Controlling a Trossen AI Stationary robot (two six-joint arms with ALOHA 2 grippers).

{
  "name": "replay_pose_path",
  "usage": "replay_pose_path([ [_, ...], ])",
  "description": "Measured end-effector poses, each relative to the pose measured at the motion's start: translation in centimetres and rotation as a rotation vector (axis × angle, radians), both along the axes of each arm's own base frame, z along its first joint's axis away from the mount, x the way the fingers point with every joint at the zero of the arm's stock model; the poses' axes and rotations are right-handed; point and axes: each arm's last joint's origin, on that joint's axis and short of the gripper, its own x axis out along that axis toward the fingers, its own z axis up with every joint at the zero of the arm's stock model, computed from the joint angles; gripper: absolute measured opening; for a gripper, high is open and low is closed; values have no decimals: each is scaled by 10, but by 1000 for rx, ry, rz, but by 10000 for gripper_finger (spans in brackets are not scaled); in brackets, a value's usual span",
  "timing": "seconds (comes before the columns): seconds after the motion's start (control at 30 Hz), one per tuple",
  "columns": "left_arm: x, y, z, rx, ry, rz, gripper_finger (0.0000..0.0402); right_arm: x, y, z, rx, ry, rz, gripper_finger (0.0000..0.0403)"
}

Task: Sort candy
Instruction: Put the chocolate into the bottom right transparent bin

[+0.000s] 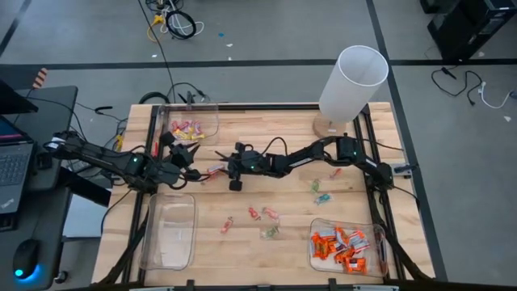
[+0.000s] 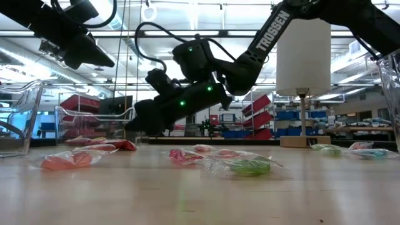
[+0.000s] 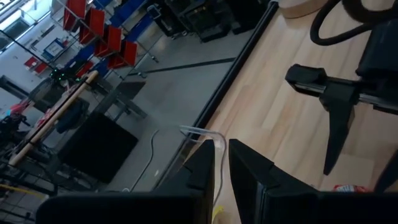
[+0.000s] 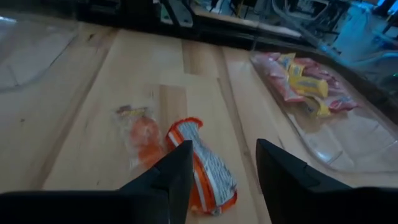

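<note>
Sorting looks partly done. Of 3 clear bins on the desk point(image 1: 242, 133), the bin with orange candy point(image 1: 347, 248) at the near right holds a good pile, the bin with pink and yellow candy point(image 1: 192, 127) at the far left holds several, and the empty bin point(image 1: 170, 232) at the near left has none. Loose candy point(image 1: 266, 217) remains scattered mid-desk. The right end effector point(image 4: 221, 163) hovers with fingers spread over an orange-and-white candy point(image 4: 202, 168). The left end effector point(image 3: 221, 163), near the far-left bin, is nearly closed, apparently holding something.
</note>
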Motion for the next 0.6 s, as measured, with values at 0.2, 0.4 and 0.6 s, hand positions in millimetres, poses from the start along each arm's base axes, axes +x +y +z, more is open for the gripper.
replay_pose_path([
  [0.2,0,0,0,0,0,0,49,-1,0,-3,3,29,1,173],
  [0.4,0,0,0,-1,0,0,49,-1,0,-3,5,33,5,174],
  [0.6,0,0,0,-1,-1,0,49,-2,0,-4,-3,44,13,178],
])
